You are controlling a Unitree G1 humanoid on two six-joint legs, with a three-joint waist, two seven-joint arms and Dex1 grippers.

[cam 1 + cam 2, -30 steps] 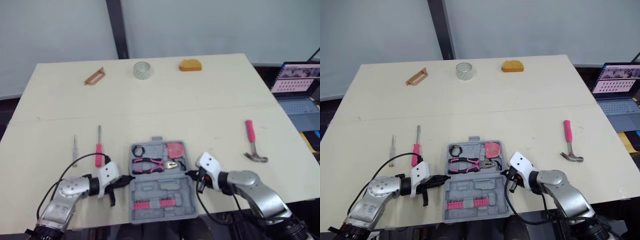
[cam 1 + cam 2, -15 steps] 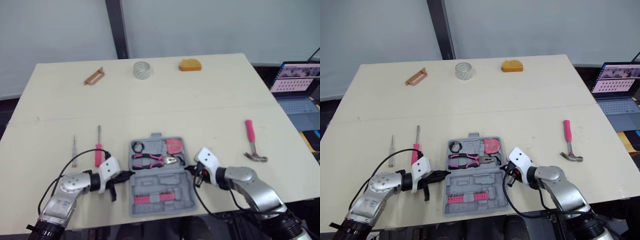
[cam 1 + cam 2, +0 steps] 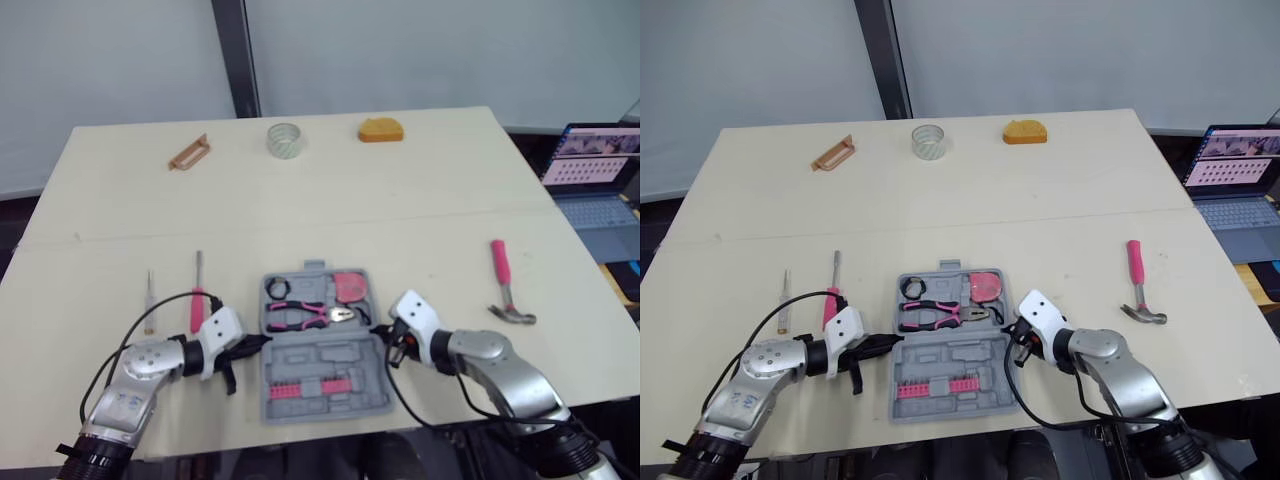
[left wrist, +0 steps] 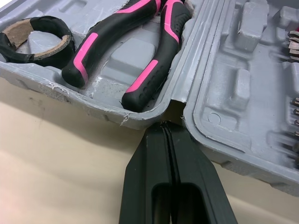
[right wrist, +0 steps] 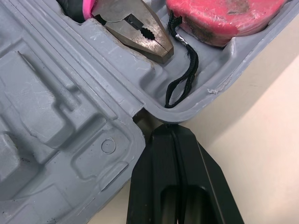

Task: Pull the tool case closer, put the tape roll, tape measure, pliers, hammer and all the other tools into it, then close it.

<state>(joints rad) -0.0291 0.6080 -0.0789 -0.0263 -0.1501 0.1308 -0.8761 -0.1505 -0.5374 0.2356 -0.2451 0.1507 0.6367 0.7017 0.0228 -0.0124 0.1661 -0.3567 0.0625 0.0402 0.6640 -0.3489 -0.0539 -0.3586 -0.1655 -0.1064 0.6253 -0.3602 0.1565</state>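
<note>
Left wrist view is showing the left jaws closed, empty, tips touching the tool case [image 3: 320,352] hinge; right jaws likewise. The pliers [image 4: 161,51] are lying inside; hammer [image 3: 501,272], clear tape roll [image 3: 284,139], screwdriver [image 3: 197,300] are waiting beyond them, lid open.

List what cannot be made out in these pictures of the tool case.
Left wrist view: bit row in the tool case cut off by the edge.
Right wrist view: red tool cut off likewise.
Eye views: thin tool too small to identify; laptop cut by the edge.
</note>
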